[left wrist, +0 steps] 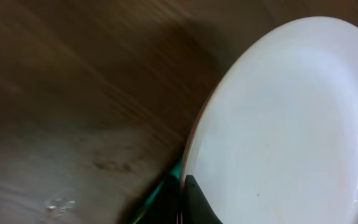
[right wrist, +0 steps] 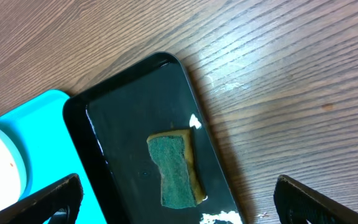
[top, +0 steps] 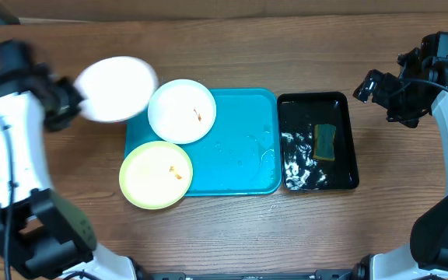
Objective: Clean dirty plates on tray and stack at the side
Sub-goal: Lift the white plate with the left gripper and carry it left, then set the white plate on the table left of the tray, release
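My left gripper (top: 75,99) is shut on the rim of a clean white plate (top: 115,88) and holds it above the table, left of the turquoise tray (top: 239,152). In the left wrist view the plate (left wrist: 291,124) fills the right side, pinched at my fingertips (left wrist: 182,199). A second white plate (top: 181,111) with an orange smear lies on the tray's back left corner. A pale yellow-green plate (top: 155,174) with a smear lies on its front left corner, overhanging the rim. My right gripper (top: 376,84) is open and empty, hovering beside the black tray; its fingers (right wrist: 178,202) are spread wide.
A glossy black tray (top: 317,105) with foamy water stands right of the turquoise tray. A green and yellow sponge (top: 325,141) lies in it, also in the right wrist view (right wrist: 174,169). Water streaks lie on the turquoise tray's right half.
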